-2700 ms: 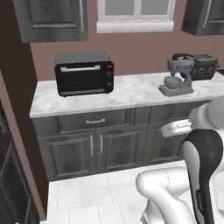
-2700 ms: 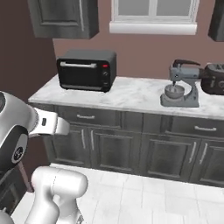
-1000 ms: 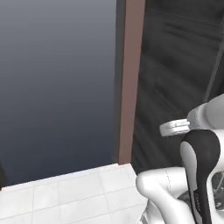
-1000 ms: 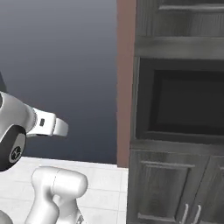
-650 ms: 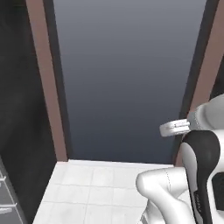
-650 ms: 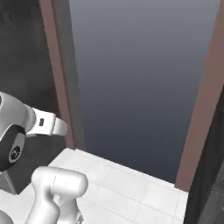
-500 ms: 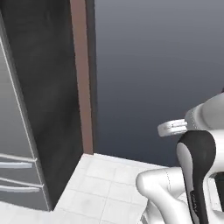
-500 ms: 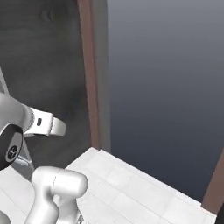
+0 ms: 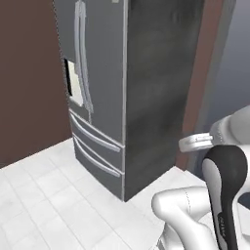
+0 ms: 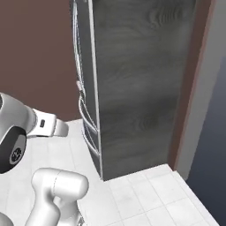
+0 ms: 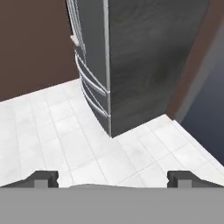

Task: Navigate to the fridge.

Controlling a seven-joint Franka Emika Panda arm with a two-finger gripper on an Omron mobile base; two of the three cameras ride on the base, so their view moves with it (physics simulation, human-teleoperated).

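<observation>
Fridge (image 9: pixel 100 73) stands ahead of the base, seen corner-on: grey stainless front faces left, dark wood-grain side panel (image 9: pixel 158 83) faces the cameras. Left base view shows long vertical silver handles (image 9: pixel 82 58), recessed dispenser (image 9: pixel 74 88) at mid-height, and 2 bottom drawers (image 9: pixel 95 149) with horizontal bar pulls. Brown wall (image 9: pixel 29 78) sits to the left of the fridge, reddish-brown trim strip (image 9: pixel 200 83) runs along its right rear edge. White tile floor (image 9: pixel 44 205) in front. Right base view shows the fridge (image 10: pixel 86 66) front only as a thin sliver, side panel taking the middle. Hand view has the fridge (image 11: pixel 92 43) upper centre, corner pointing toward the camera, floor between. Gripper (image 11: pixel 112 179) fingers spread wide apart, nothing between them, tips at bottom edge.
</observation>
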